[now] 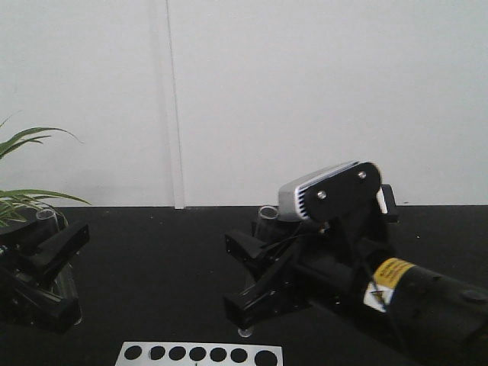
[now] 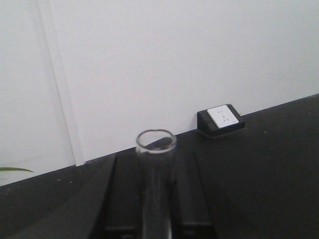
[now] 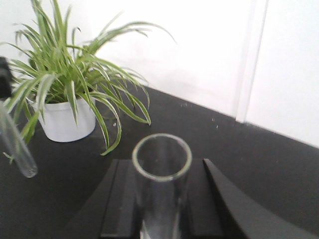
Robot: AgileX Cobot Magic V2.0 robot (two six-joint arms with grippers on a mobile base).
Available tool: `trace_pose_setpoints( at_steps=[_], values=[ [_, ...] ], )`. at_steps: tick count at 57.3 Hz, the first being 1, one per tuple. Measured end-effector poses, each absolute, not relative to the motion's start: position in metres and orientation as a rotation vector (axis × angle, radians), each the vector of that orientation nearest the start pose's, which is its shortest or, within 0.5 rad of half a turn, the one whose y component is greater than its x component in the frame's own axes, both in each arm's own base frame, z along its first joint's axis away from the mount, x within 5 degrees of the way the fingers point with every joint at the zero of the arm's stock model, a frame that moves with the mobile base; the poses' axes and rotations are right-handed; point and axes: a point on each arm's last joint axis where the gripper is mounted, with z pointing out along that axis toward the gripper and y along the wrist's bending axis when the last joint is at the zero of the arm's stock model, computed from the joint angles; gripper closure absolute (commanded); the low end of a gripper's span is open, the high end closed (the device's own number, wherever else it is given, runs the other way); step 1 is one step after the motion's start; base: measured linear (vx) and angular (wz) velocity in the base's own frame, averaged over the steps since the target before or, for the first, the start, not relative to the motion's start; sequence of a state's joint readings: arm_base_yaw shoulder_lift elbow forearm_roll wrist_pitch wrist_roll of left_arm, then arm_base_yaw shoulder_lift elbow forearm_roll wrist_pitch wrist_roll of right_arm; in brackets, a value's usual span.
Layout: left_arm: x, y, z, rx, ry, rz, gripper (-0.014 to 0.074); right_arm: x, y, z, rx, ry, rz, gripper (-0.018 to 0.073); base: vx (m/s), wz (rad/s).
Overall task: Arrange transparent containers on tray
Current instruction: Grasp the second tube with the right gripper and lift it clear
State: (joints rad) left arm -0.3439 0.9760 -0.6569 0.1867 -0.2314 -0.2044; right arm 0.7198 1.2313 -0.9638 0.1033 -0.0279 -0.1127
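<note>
Closest to the right wrist camera, the right arm's test tube (image 3: 161, 179) stands with its open rim upward inside the right gripper (image 3: 162, 214), whose black fingers (image 3: 117, 199) press against its two sides, so the grip is closed on the glass. From the front, this tube (image 1: 267, 223) leans slightly, its rounded lower end in the air, well above the black table (image 1: 152, 267). The right gripper (image 1: 255, 276) sits below a silver-and-black wrist camera (image 1: 328, 191).

On the left wrist view, the left arm's test tube (image 2: 156, 164) likewise rises rim up between the fingers (image 2: 124, 199) of the left gripper (image 2: 156, 209), which is clamped on it. In the front view that gripper (image 1: 49, 267) is at the far left edge, the tube's rim (image 1: 47, 219) showing above it, well apart from the other tube. The right wrist view catches its lower end (image 3: 17, 149) at the left border.

A white holed test-tube rack (image 1: 200, 354) lies at the bottom edge of the front view. A spider plant (image 3: 65, 74) in a white pot (image 3: 67, 122) stands on the table by the white wall (image 1: 305, 91), and a black box with a white socket (image 2: 221, 119) sits against that wall.
</note>
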Motion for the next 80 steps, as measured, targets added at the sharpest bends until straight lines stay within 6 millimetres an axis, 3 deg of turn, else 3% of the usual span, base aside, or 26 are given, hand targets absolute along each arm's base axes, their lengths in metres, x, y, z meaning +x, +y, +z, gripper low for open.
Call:
trace_pose_setpoints(
  at_steps=[10,17,25,35,80],
  values=[
    [0.188,-0.068,0.354,0.274,1.623,-0.287,0.0488,0.185,0.136,0.395,-0.579,1.661,0.453,0.0505,0.00,0.00],
    [0.163,-0.057,0.364,0.257,1.638,-0.267,0.0486,0.157,0.096,0.407,-0.494,1.645,0.404,0.0505,0.00,0.00],
    [0.133,-0.044,0.373,0.234,1.637,-0.254,0.0486,0.123,0.070,0.409,-0.443,1.577,0.388,0.0502,0.00,0.00],
    [0.114,-0.037,0.381,0.220,1.595,-0.256,0.0486,0.112,0.063,0.395,-0.447,1.597,0.383,0.0502,0.00,0.00],
    [0.113,-0.036,0.378,0.218,1.629,-0.250,0.0486,0.112,0.064,0.393,-0.450,1.607,0.382,0.0502,0.00,0.00]
  ],
)
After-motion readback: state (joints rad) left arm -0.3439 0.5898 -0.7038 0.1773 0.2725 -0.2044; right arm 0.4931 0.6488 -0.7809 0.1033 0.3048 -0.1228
